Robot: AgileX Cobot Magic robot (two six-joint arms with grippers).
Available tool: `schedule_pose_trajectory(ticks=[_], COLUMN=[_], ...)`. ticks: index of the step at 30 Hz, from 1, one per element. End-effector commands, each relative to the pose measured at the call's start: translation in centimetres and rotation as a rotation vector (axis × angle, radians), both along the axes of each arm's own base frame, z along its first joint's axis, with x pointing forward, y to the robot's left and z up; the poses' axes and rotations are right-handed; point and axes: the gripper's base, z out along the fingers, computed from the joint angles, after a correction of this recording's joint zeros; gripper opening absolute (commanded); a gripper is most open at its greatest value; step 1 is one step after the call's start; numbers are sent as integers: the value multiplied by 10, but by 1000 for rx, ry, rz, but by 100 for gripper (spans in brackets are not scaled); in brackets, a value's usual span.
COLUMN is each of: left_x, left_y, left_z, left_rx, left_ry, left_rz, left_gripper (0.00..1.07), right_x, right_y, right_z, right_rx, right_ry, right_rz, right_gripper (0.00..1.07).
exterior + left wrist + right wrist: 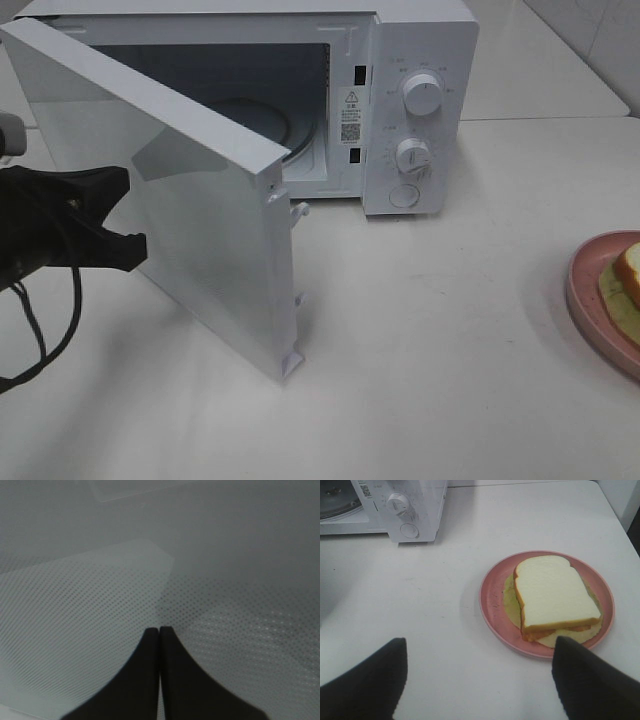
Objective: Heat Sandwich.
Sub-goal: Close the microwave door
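Two tools — left tool (159,630) pressed together at the microwave door (190,220), right tool (479,650) apart, empty.

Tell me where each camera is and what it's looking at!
Exterior high: up above, looking down at the open microwave, its door and the table; the shut left gripper shows.
Left wrist: close against the dotted door window; shut fingertips show.
Right wrist: above the table, facing the sandwich on its pink plate; open fingertips show.
Shared: exterior high and right wrist both see microwave and sandwich.
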Motion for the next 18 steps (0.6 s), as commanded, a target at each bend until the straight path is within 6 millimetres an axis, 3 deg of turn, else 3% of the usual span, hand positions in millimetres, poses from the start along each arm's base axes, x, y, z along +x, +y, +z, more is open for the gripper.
schedule_pose_trajectory(ticks=[1,18], left_x=[6,32], left_y=[-12,-65], left_z=[4,9], left_rx=[-14,-37], left_ry=[-30,-33], left_rz=[14,-10], left_gripper=[0,0], right_x=[-3,-3], right_y=[-1,-1], right_z=[0,0], right_rx=[-6,-6], right_ry=[-31,-31], right_rz=[-2,-2], right_gripper=[76,76])
